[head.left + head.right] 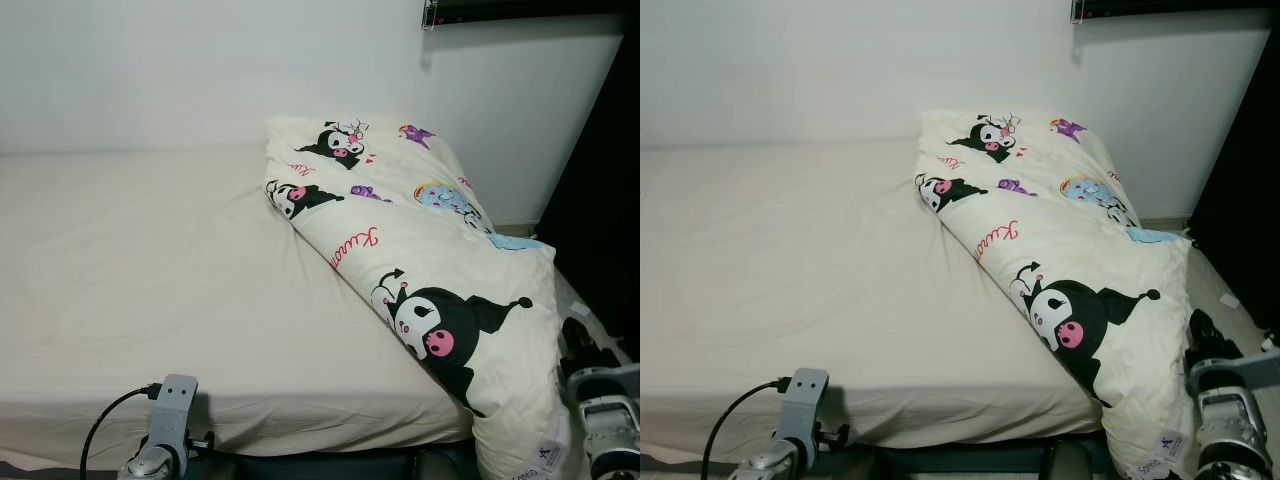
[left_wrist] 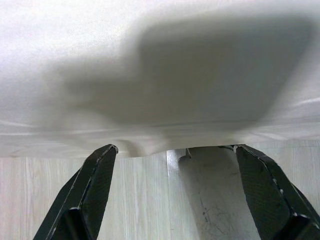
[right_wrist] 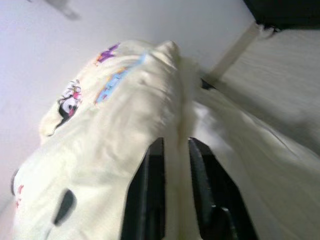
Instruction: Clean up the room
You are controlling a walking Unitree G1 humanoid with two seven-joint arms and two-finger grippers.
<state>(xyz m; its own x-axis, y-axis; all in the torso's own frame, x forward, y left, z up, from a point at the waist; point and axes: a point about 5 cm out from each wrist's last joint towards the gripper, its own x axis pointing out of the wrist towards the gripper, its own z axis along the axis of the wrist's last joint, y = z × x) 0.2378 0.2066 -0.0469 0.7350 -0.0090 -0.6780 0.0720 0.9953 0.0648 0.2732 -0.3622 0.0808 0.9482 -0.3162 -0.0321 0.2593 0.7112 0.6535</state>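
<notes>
One quilt (image 1: 420, 270) lies on one bed (image 1: 150, 270); two tools flank it.

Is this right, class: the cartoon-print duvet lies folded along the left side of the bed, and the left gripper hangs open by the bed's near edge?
Not quite. The cartoon-print duvet lies folded along the right side of the bed, as the left eye view shows. The rest holds: the left gripper hangs open by the bed's near edge.
</notes>
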